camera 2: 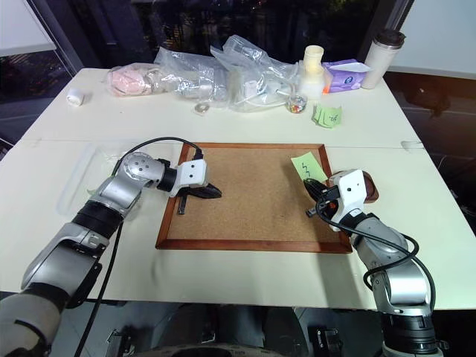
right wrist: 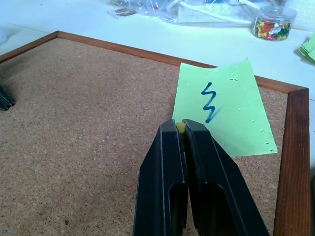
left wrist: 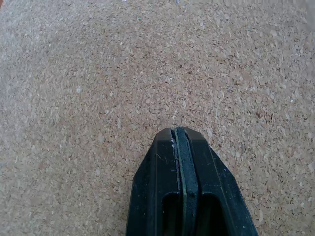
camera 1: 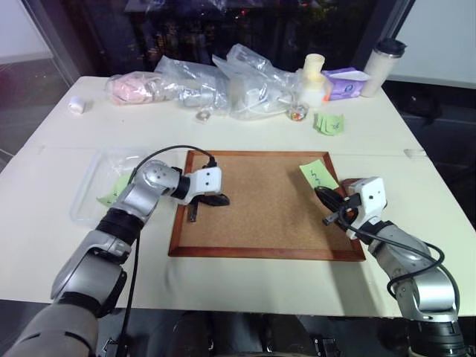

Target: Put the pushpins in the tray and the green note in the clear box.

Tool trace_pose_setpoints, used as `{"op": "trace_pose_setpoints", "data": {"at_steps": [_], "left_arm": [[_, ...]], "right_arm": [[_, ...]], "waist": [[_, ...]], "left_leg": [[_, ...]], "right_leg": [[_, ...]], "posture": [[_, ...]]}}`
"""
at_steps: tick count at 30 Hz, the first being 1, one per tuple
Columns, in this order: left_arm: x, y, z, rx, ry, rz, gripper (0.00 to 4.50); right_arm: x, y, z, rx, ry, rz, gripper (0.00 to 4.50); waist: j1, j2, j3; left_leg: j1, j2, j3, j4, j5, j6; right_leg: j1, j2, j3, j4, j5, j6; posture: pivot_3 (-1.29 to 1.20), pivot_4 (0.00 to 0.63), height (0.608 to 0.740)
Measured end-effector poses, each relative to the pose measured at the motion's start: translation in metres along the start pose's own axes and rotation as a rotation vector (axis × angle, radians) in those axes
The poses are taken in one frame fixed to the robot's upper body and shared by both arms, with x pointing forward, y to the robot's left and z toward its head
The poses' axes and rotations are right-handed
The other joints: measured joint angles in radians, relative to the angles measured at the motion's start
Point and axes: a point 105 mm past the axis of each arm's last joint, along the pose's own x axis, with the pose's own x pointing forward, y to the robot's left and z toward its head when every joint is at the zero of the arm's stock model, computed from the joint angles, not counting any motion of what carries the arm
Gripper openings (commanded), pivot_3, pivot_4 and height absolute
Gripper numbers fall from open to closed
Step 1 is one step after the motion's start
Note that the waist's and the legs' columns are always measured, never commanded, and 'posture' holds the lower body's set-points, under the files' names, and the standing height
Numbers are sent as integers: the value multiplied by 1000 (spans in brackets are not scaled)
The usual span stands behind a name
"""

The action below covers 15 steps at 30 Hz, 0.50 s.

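The green note [right wrist: 226,105], pale green with a dark blue squiggle, lies at the corkboard's far right corner. My right gripper [right wrist: 179,129] is shut at the note's near corner, with a yellow pushpin pinched between its fingertips. The dark-brown tray [camera 2: 370,190] sits just right of that wrist, partly hidden by it. The clear box [camera 1: 83,199] stands on the table left of the corkboard, with a green slip [camera 1: 113,192] in it. My left gripper [camera 1: 222,199] is shut and empty, hovering over the left part of the cork. Other pushpins are in the small jar at the table's far edge.
The wood-framed corkboard [camera 1: 260,223] fills the table's middle. Along the far edge lie wrinkled plastic bags [camera 1: 193,85], a small jar of coloured pins [camera 1: 297,111], a bunch of green slips [camera 1: 329,123], a purple pack [camera 1: 343,82] and a tumbler [camera 1: 383,67].
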Motion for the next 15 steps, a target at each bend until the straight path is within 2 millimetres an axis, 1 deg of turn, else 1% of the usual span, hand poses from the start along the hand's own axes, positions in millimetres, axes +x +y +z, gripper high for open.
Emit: {"op": "trace_pose_setpoints", "data": {"at_steps": [2, 3, 4, 5, 6, 7, 8, 9, 10, 11, 13, 15], "left_arm": [[-14, 20, 19, -90, -95, 65, 0], [-24, 33, 36, -114, -166, 100, 0], [-34, 45, 55, -122, -238, 136, 325], [-44, 56, 73, -118, -299, 169, 678], [-53, 66, 92, -122, -369, 200, 935], [-61, 74, 109, -139, -438, 221, 1415], [-63, 77, 116, -149, -466, 229, 1975], [-63, 82, 123, -199, -508, 235, 2419], [-59, 86, 123, -276, -540, 234, 3024], [-53, 87, 120, -351, -553, 223, 3561], [-33, 83, 112, -500, -551, 175, 4480], [-13, 78, 105, -616, -526, 136, 4480]], "right_arm": [[0, 0, 0, 0, 1, 0, 39], [0, 0, 0, -1, 0, -1, 39], [1, 0, 1, -2, -2, 0, 9], [1, 0, 2, -4, -5, 2, 0], [2, 0, 3, -6, -9, 3, 0], [4, 0, 6, -12, -18, 6, 0], [5, 0, 8, -15, -24, 7, 0], [5, 0, 10, -20, -29, 6, 0], [6, -1, 11, -27, -32, 5, 0], [7, -1, 13, -31, -37, 5, 0], [8, -1, 15, -37, -42, 5, 0], [9, -1, 18, -43, -48, 4, 0]], "waist": [[0, -5, 7], [2, -6, 7], [3, -6, 8], [3, -6, 8], [4, -6, 8], [4, -6, 8], [3, -6, 8], [3, -6, 8], [3, -6, 8], [3, -6, 8], [3, -6, 9], [3, -6, 11]], "left_leg": [[-7, 0, 0, 1, 0, 0], [-13, 0, -1, 2, 0, 0], [-17, -1, -1, 3, 2, -4], [-19, -1, 0, 3, 3, -5], [-19, -2, 0, 2, 3, -5], [-19, -2, 0, 1, 2, -4], [-19, -2, 0, 0, 2, -4], [-19, -2, 0, 0, 2, -3], [-19, -2, 1, 0, 2, -3], [-19, -2, 1, 0, 2, -4], [-19, -2, 1, 0, 2, -4], [-19, -2, 1, 1, 3, -5]], "right_leg": [[-7, 1, 0, 1, 1, 1], [-12, 1, -1, 1, 1, 2], [-15, 1, -1, 0, 1, 2], [-16, 0, -1, -1, 1, 2], [-15, 0, -1, -3, 0, 3], [-15, 0, -1, -7, 0, 3], [-14, 0, -1, -8, 0, 3], [-13, 0, -2, -10, 0, 3], [-13, 0, -3, -11, 1, 4], [-13, 0, -3, -11, 1, 5], [-12, 0, -4, -10, 1, 5], [-12, 0, -4, -10, 2, 6]], "posture": [[0, 150, 735], [0, 150, 735], [0, 150, 735], [0, 150, 735], [0, 150, 735], [0, 150, 735], [0, 150, 735], [0, 150, 735], [0, 150, 735], [0, 150, 735], [0, 150, 735], [0, 150, 735]]}}
